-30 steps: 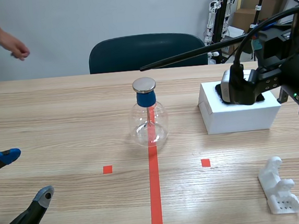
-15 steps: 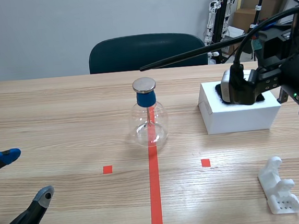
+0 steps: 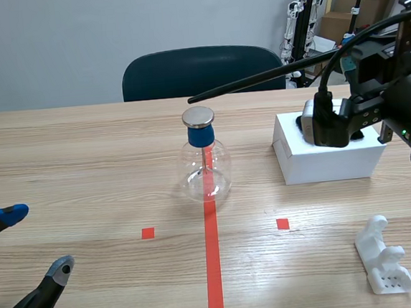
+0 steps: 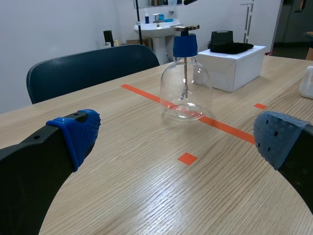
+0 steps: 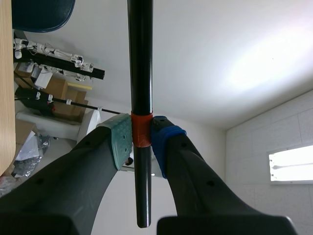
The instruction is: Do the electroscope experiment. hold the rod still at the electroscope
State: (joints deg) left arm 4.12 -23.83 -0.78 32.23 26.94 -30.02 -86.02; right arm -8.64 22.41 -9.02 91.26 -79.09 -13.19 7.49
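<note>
The long thin black rod (image 3: 256,79) is in your right gripper (image 5: 141,139). In the right wrist view its fingers are closed on the rod at an orange band (image 5: 142,129), with the grey-green pad on one side and the blue pad on the other. From that raised grip at the right, the rod slopes down to the left across the far side of the scene. Its tip sits just above the round metal disc (image 3: 198,116) of the electroscope (image 3: 205,161), with a small gap between them. You cannot tell from the scene view whether the tip is straight over the disc or a little beyond it.

The electroscope is a clear glass flask with a blue stopper and a thin stem hanging inside. It stands upright in the middle of the light wooden table (image 3: 84,164), on the far end of the orange-red tape line.

Your left gripper (image 3: 36,239) hangs low at the near left, well apart from the flask. Its fingers are spread wide and hold nothing.

To the right of the flask you have a white rectangular box (image 3: 328,154) with a black item (image 4: 230,47) lying on top. A small white plastic stand (image 3: 384,257) sits at the near right. A dark teal chair (image 3: 202,71) stands behind the table's far edge.
</note>
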